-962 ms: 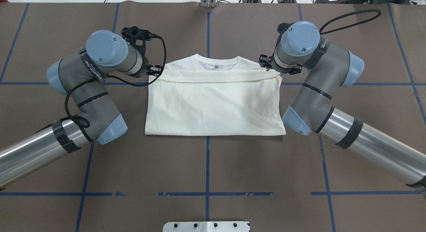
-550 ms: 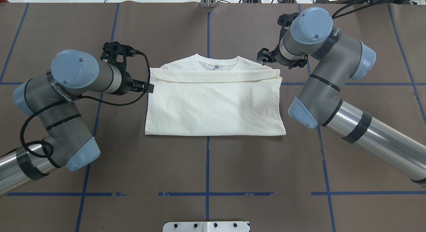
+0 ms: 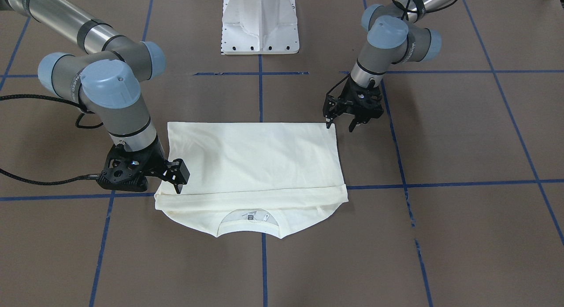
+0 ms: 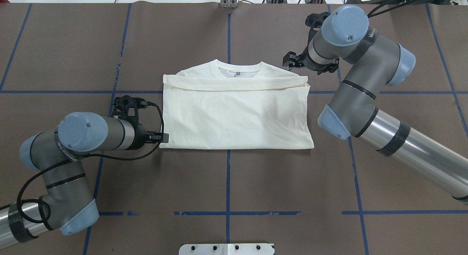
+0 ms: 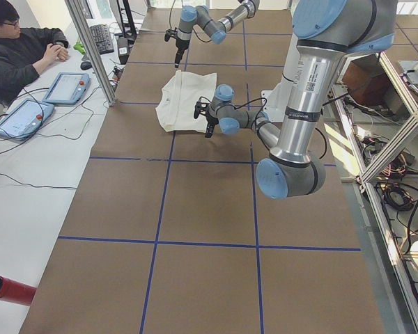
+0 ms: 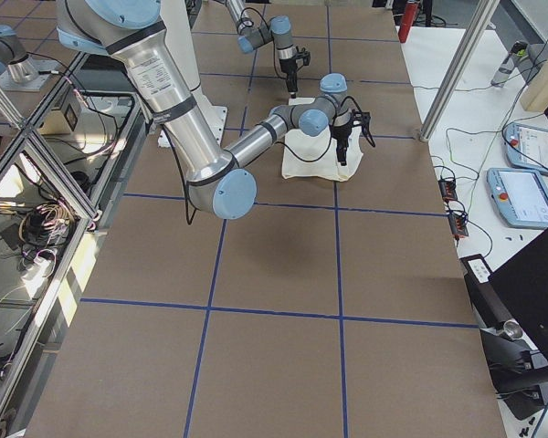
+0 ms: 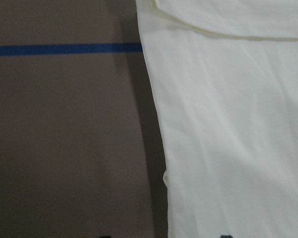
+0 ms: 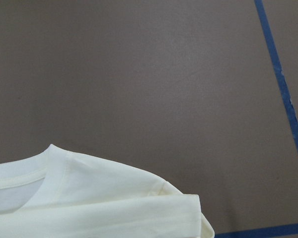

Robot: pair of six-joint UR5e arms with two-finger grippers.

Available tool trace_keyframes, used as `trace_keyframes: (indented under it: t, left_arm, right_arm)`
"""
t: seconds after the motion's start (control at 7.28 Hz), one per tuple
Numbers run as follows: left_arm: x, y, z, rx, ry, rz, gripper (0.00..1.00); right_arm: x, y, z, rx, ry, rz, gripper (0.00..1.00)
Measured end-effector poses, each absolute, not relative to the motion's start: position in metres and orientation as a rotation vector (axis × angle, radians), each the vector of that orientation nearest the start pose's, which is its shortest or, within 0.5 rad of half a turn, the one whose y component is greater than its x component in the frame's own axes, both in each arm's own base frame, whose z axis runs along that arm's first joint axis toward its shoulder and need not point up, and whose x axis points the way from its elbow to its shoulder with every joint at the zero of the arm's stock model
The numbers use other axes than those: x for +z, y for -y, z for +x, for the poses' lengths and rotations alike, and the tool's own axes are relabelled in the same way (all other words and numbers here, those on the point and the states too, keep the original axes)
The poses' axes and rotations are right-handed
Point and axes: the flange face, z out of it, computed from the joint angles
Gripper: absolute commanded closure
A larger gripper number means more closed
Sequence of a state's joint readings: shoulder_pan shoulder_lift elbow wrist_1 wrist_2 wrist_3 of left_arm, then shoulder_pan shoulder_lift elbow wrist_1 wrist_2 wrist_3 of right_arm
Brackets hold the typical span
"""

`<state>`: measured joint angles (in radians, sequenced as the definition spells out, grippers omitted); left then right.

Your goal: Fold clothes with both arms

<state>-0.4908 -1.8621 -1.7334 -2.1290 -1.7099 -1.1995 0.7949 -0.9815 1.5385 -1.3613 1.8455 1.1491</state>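
Note:
The cream T-shirt [image 4: 236,112] lies folded on the table, plain side up, with its collar at the far edge and the hem folded up to just below the collar. The cat print is hidden. My left gripper [image 4: 156,138] is open and empty. It hangs low at the shirt's near left corner, and in the front view [image 3: 340,124] one finger is at the corner's edge. My right gripper [image 4: 298,63] looks open and empty. It stands just beyond the far right corner, by the shoulder [image 3: 169,181]. The left wrist view shows the shirt's left edge [image 7: 228,124]. The right wrist view shows the shoulder [image 8: 99,203].
The brown table cover carries a grid of blue tape lines [image 4: 228,211]. The white pedestal base [image 3: 260,20] stands at the robot's side of the table. In the exterior left view an operator [image 5: 21,49] sits at a desk with tablets past the far edge.
My left gripper has moved from the shirt's far left corner back along its left edge to the near left corner. My right gripper has drawn a little away from the far right corner.

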Motion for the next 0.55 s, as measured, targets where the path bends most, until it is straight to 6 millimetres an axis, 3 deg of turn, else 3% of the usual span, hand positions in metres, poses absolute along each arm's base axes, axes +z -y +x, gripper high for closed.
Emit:
trace_keyframes:
  t: [0.14,0.55]
  left_arm:
    - [0.368,0.392,0.487,-0.046,-0.972,0.308,0.57]
    - [0.358,0.391,0.491,-0.060,-0.999,0.309,0.57]
  right_arm:
    - [0.308,0.579,-0.420,0.247,0.778,0.221,0.00]
    - [0.309,0.579,-0.420,0.246,0.776,0.220,0.00]
